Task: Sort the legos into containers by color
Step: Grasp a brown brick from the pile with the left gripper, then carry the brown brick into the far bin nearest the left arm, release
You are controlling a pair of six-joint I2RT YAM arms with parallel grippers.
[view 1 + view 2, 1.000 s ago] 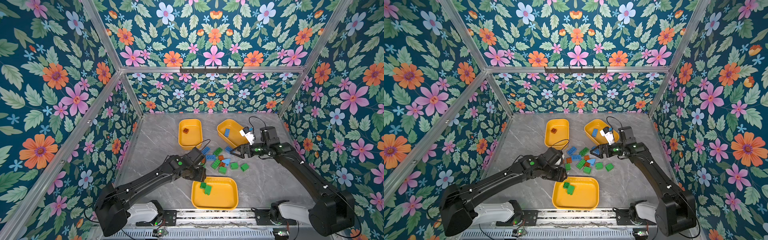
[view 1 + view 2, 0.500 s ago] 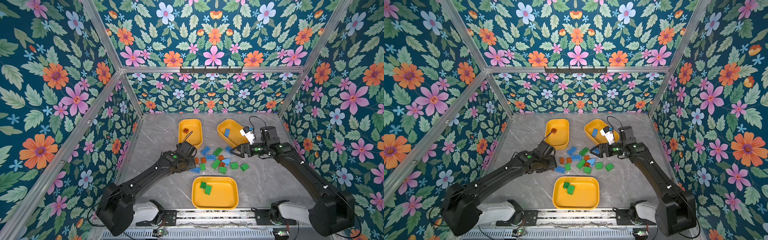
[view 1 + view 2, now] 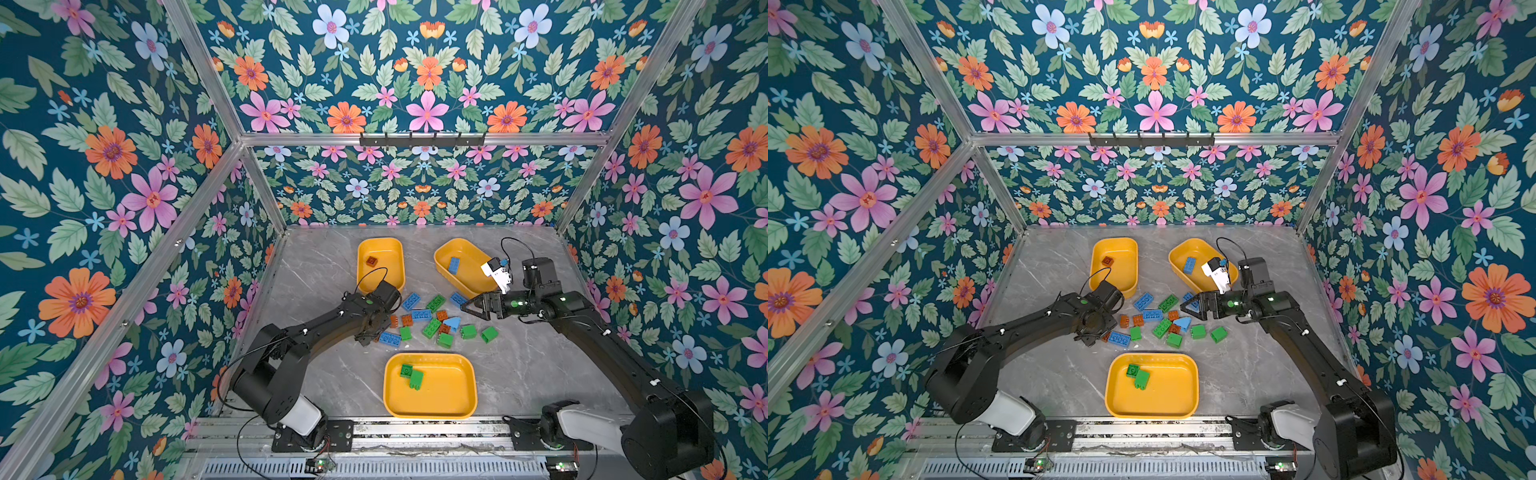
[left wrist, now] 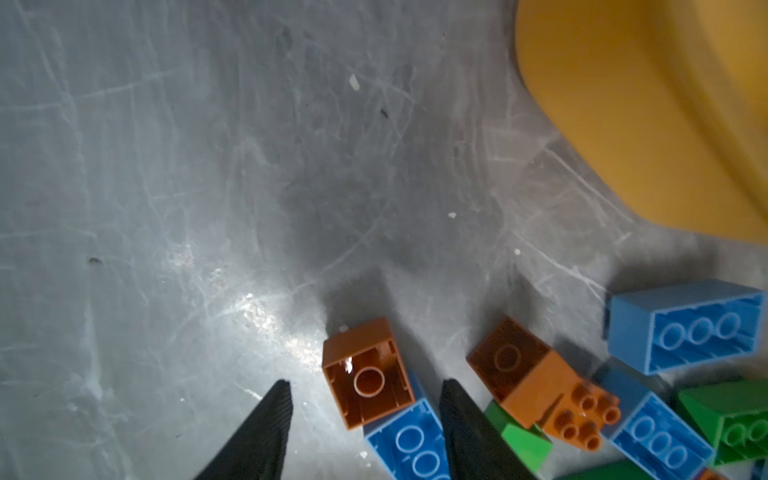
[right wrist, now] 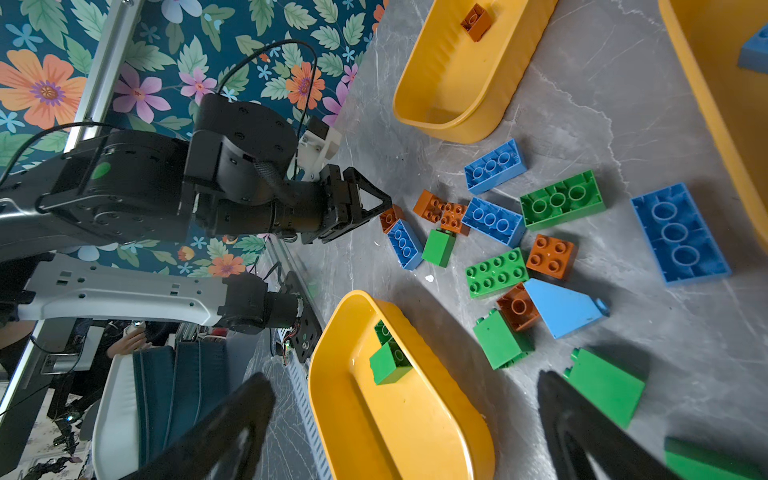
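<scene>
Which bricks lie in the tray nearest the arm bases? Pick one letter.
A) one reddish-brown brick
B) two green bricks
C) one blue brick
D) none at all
B: in both top views the near tray holds two green bricks, lying close together near one end, and nothing else.

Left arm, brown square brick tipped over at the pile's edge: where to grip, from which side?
Probably the two flat outer walls of the brown brick, coming from its open underside, where the left gripper sits open. It lies tipped, hollow facing the wrist camera; a blue brick crowds one corner.
</scene>
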